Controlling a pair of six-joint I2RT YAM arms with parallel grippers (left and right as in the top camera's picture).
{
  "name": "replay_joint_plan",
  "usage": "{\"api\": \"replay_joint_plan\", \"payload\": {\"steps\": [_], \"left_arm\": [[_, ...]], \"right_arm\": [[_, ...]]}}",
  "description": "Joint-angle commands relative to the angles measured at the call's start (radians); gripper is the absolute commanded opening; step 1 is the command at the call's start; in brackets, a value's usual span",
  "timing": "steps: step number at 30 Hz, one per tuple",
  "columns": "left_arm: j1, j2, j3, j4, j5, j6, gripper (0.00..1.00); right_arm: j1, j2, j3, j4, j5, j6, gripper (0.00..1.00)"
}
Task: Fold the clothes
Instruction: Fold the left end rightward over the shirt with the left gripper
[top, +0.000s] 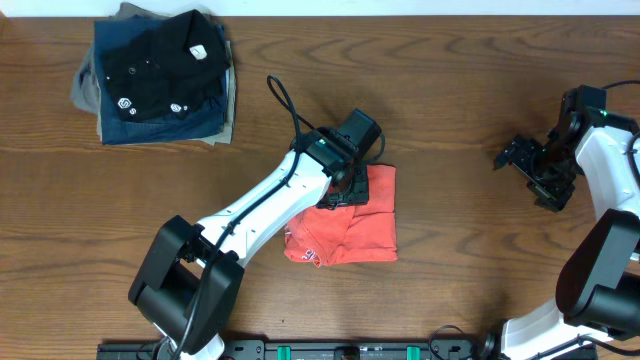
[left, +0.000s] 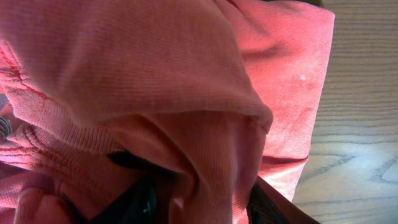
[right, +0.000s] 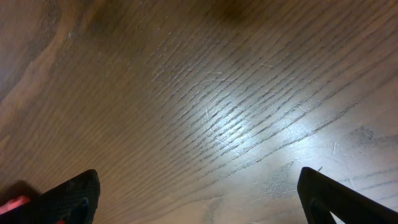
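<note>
The red-orange T-shirt lies folded into a small bundle at the table's middle, with some printed lettering showing at its lower left. My left gripper sits over the bundle's upper left edge. In the left wrist view the shirt fills the frame, and a fold of its cloth lies between the dark, part-open fingers. My right gripper hovers at the right side of the table, well away from the shirt. It is open and empty, with bare wood between its fingers.
A stack of folded garments lies at the back left: a black shirt with small white logos on top of blue and khaki pieces. Brown wooden table spreads all around.
</note>
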Motion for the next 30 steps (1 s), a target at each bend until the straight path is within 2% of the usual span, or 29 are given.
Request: {"api": "replay_joint_plan", "payload": {"steps": [1,8,30], "left_arm": [[-0.002,0.001,0.001,-0.008,0.030,0.018,0.48],[-0.008,-0.001,0.013,0.000,0.139,0.051,0.47],[-0.154,0.058,0.005,0.117,0.058,0.051,0.48]], "right_arm": [[-0.003,-0.006,0.012,0.000,0.003,-0.012,0.99],[-0.003,-0.006,0.012,0.000,0.003,-0.012,0.99],[-0.003,-0.006,0.012,0.000,0.003,-0.012,0.99]]}}
